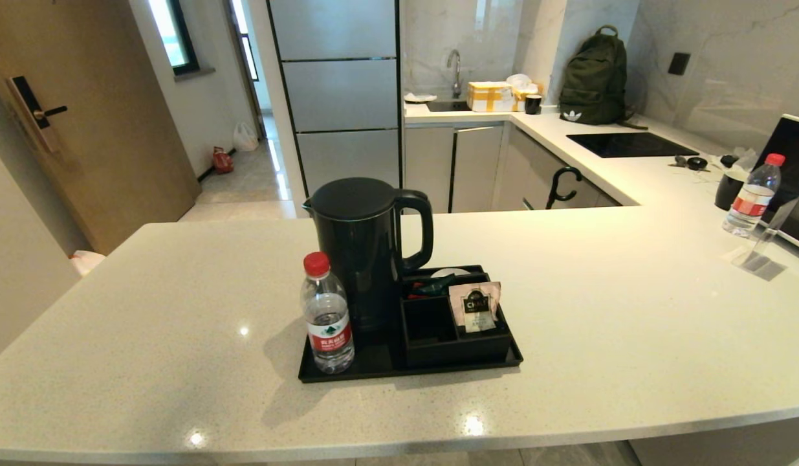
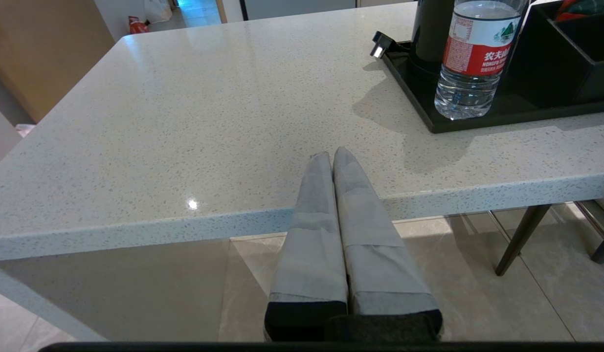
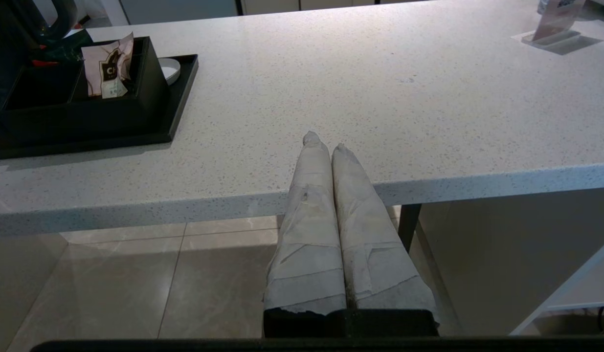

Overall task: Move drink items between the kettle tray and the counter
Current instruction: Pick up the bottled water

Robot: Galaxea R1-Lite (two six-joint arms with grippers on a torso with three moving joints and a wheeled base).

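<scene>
Both grippers, left gripper (image 2: pixel 332 155) and right gripper (image 3: pixel 323 142), hang clenched, empty, at the counter (image 1: pixel 632 336) front edge. Upright water bottle (image 1: pixel 327 315) stands on the kettle tray (image 1: pixel 347 372) beside the kettle (image 1: pixel 363 249); tea sachet (image 1: pixel 475 305) upright in the compartment box (image 1: pixel 451 343). Bare counter flanks the tray.

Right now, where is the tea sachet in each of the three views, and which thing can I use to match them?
Head view: the tea sachet stands upright in the compartment box, in the tray's right half.
Left wrist view: the sachet is not in it; only a corner of the box shows.
Right wrist view: it stands in the same box, far left of the picture.
Shared landmark: the black tray, on the counter in all views.
</scene>
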